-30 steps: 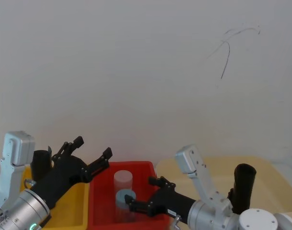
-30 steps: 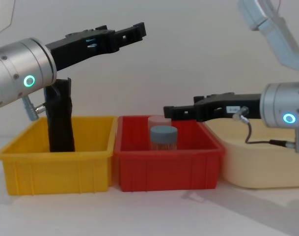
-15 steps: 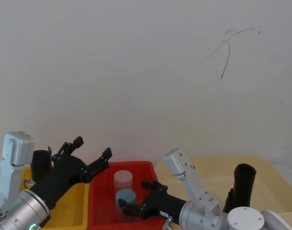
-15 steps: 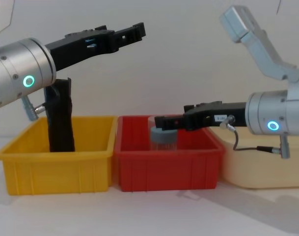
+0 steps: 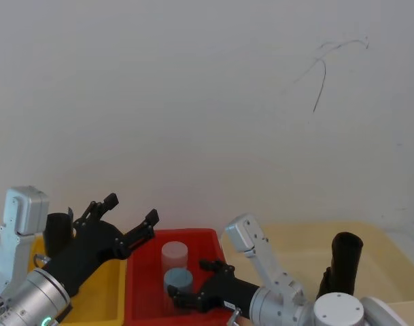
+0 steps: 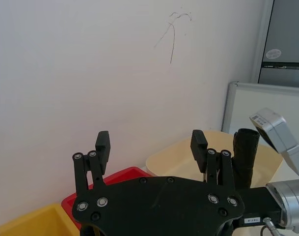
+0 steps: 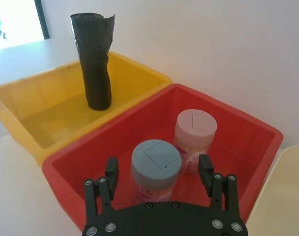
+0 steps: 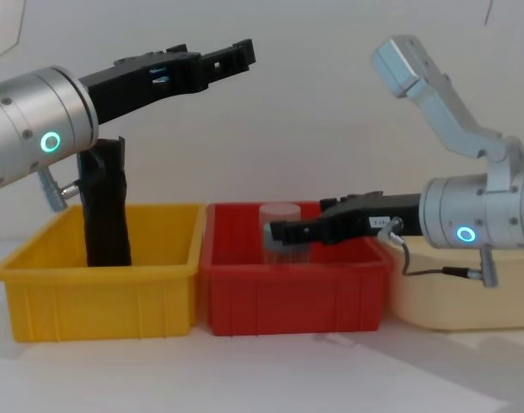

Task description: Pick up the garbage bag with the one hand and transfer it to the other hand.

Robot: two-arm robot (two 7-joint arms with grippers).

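1. The garbage bag (image 8: pixel 104 205) stands upright at the back of the yellow bin (image 8: pixel 98 280), at the far left, touched by neither gripper.
2. The left gripper (image 8: pixel 236 54) hangs in the air above the yellow bin, higher than the bag's top, its fingers spread wide and holding nothing.
3. The red bin (image 8: pixel 296 288) sits in the middle and holds a blue-lidded jar (image 7: pixel 155 170) and a pink-lidded jar (image 7: pixel 195 138).
4. The right gripper (image 7: pixel 159 169) reaches low into the red bin, its fingers open on either side of the blue-lidded jar.
5. A cream tub (image 8: pixel 468 297) on the right holds a second black roll (image 5: pixel 344 263).
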